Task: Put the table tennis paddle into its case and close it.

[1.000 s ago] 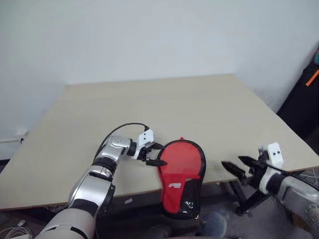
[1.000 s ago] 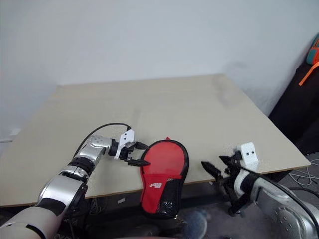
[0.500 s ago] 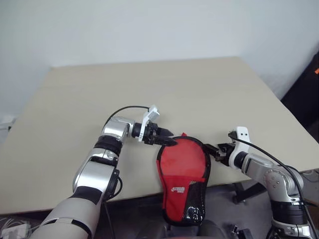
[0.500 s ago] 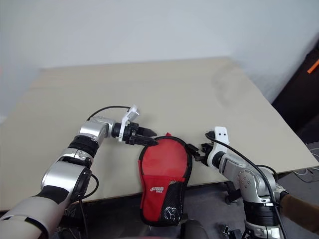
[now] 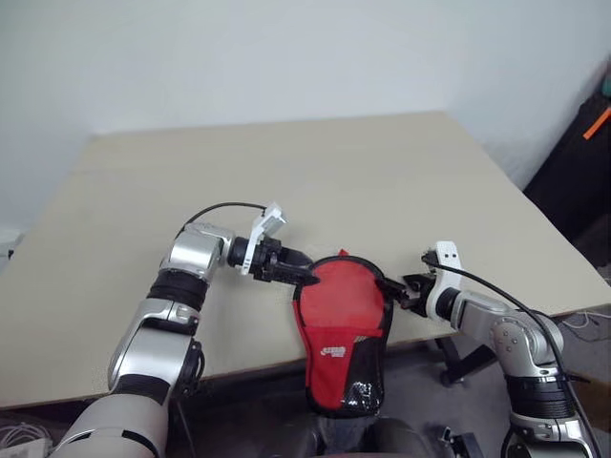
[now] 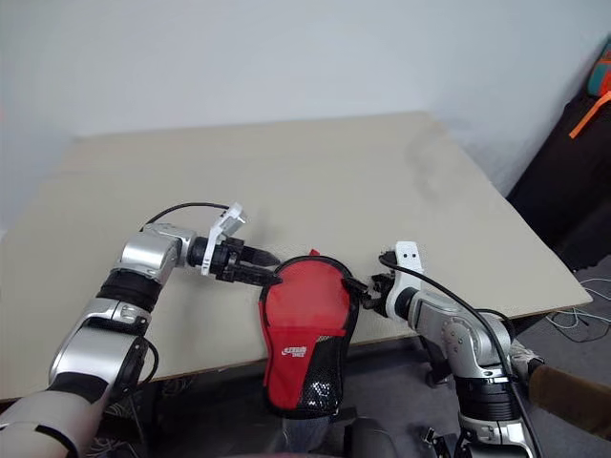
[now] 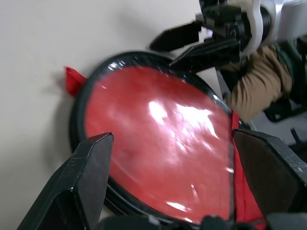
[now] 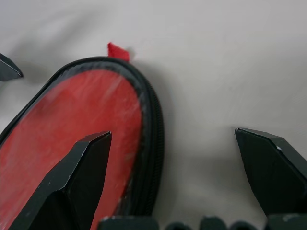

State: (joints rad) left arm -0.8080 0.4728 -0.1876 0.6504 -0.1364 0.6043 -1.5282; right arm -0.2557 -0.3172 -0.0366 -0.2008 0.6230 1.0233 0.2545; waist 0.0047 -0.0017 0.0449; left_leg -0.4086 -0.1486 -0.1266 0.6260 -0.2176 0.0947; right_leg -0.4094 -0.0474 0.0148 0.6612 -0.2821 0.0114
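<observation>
Case (image 5: 342,320) in red lies at the near edge of the table (image 5: 286,181), its black handle end hanging over, and I see my left gripper (image 5: 304,275) and right gripper (image 5: 393,289) on either side of its round part, both with fingers apart.

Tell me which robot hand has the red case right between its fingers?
The left hand: its open fingers straddle the red case. The right hand has one finger over it, one over the table.

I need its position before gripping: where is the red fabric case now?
The red fabric case lies at the table's near edge, its black mesh end overhanging, between the left gripper and the right gripper.
</observation>
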